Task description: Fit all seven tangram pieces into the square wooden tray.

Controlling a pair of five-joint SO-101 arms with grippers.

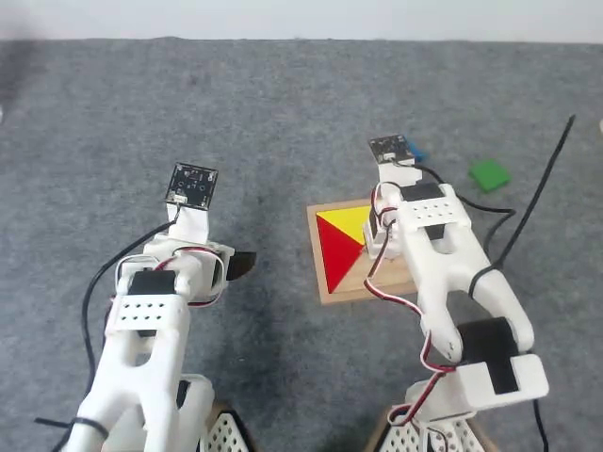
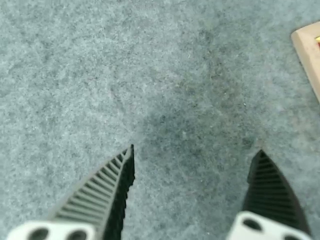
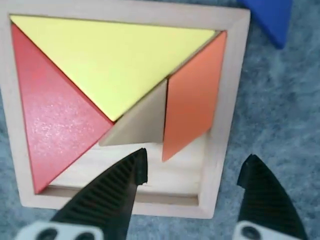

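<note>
Counting four pieces in tray [image 3: 235, 100]: red triangle [image 3: 55, 115], yellow triangle [image 3: 110, 65], orange piece [image 3: 192, 95], pale triangle [image 3: 142, 125]. Two outside, far right: blue piece [image 3: 270, 17], green piece [image 1: 489, 174]. Left gripper [image 2: 195, 150], right gripper [image 3: 196, 154] released.

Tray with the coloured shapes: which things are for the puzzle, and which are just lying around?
For the puzzle:
wooden tray
yellow triangle, red triangle, orange piece and pale triangle, all inside it
blue piece, just outside the tray
green piece, farther off

Just lying about:
grey carpet
black cable
</note>
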